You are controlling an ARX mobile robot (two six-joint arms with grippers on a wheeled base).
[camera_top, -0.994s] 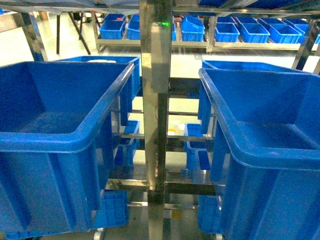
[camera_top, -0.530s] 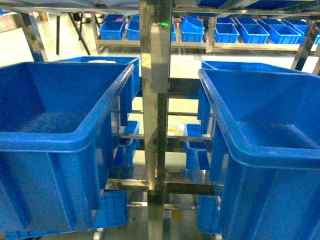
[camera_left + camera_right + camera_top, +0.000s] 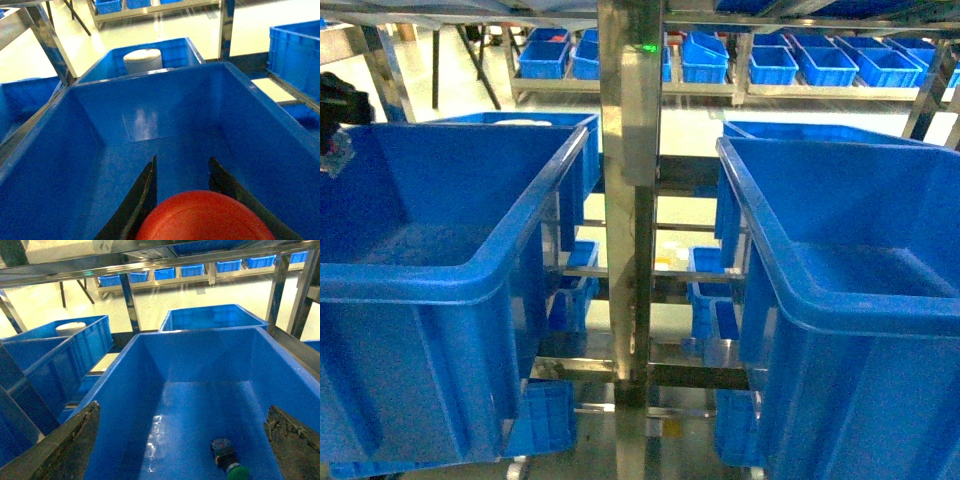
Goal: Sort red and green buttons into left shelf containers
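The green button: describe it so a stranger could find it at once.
Start at the big blue tub that fills the right wrist view. On its floor, near the bottom edge, lies the green button on its side. Its green cap and dark body are the tub's only contents visible.

No text, label, brand, number or sign can be read in these pictures. The big blue tubs [image 3: 470, 280] have plain walls with no sticker or print on them, and the steel post [image 3: 630, 200] of the shelf carries only a small green light, no writing. The red button [image 3: 202, 217] shows a plain cap without any letter, and the green button [image 3: 230, 460] lying in the right tub is too small to see any marking on its body. The small blue bins [image 3: 775, 62] on the far rack are also too distant to read anything.
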